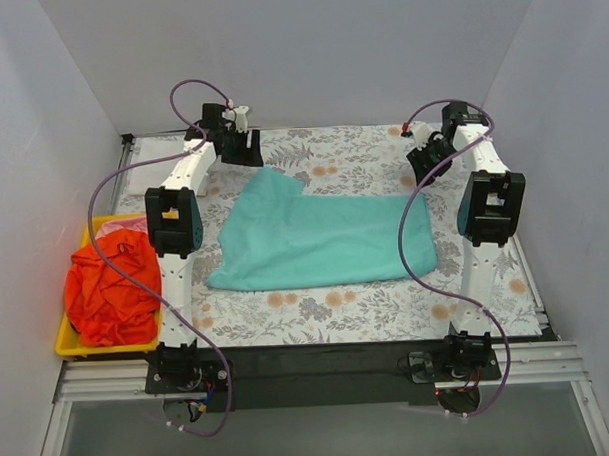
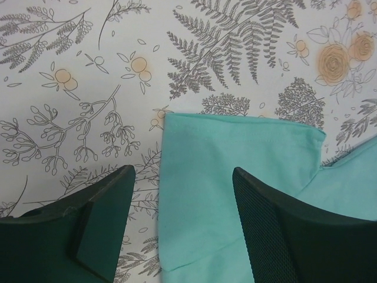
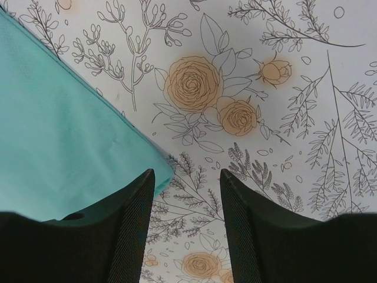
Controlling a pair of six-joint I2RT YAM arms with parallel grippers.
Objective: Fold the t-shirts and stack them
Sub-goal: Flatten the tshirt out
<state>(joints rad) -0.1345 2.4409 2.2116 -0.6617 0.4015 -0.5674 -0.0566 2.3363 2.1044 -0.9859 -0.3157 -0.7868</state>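
The teal-green t-shirt (image 1: 320,237) lies spread flat at the middle of the counter, on the floral tablecloth (image 1: 337,309). The left end effector (image 1: 242,148) hangs at about 11 o'clock from the shirt's centre, over its sleeve (image 2: 235,153). It is released: its fingers (image 2: 106,203) stand apart with the sleeve's hem below the gap and nothing gripped. The right end effector (image 1: 428,162) hangs at about 2 o'clock, also released. Its fingers (image 3: 138,212) stand apart above the tablecloth, and the shirt's corner (image 3: 158,174) reaches just under one of them.

At 9 o'clock, off the shirt's edge, a yellow tray (image 1: 74,347) holds a crumpled orange-red t-shirt (image 1: 111,285), with a bit of pink cloth (image 1: 124,226) showing at the tray's far end. A purple cable (image 1: 405,246) from the right arm drapes across the teal shirt's 3 o'clock edge.
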